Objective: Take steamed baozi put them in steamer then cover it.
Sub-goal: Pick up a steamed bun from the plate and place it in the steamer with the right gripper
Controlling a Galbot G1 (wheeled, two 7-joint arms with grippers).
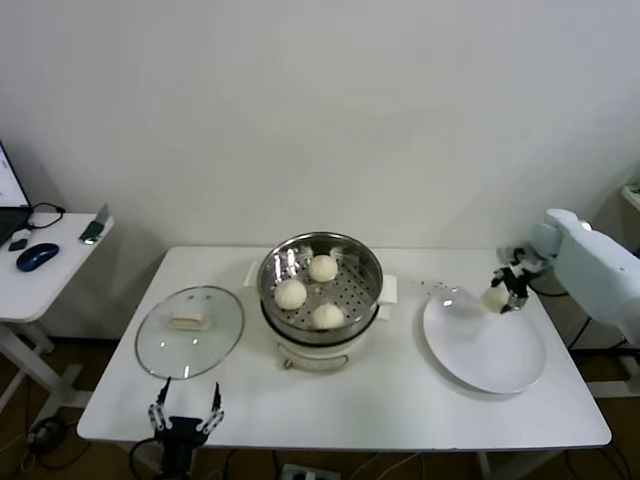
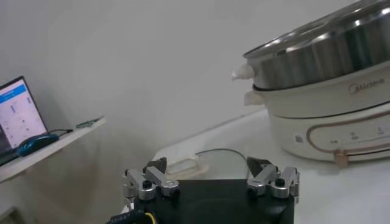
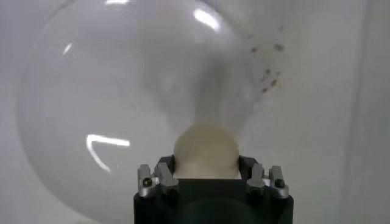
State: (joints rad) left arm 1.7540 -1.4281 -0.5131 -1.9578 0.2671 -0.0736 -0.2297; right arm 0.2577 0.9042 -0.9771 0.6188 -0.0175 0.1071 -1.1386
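Note:
The shiny steel steamer [image 1: 364, 262] stands mid-table with three cream-white baozi [image 1: 323, 268] [image 1: 291, 293] [image 1: 327, 316] on its perforated tray. My right gripper [image 1: 503, 294] is shut on the fourth baozi [image 1: 495, 297] and holds it just above the far rim of the white plate [image 1: 490, 350]. In the right wrist view the bun [image 3: 205, 150] sits between the fingers, over the plate [image 3: 91, 97]. My left gripper [image 1: 186, 415] is open and empty at the table's front edge, near the glass lid [image 1: 190, 330]. The steamer's side [image 2: 329, 55] also shows in the left wrist view.
The glass lid with its white handle [image 1: 189, 320] lies flat on the table, left of the steamer. A side desk [image 1: 40, 270] with a mouse and a laptop stands far left. Small specks lie on the table beyond the plate [image 1: 432, 285].

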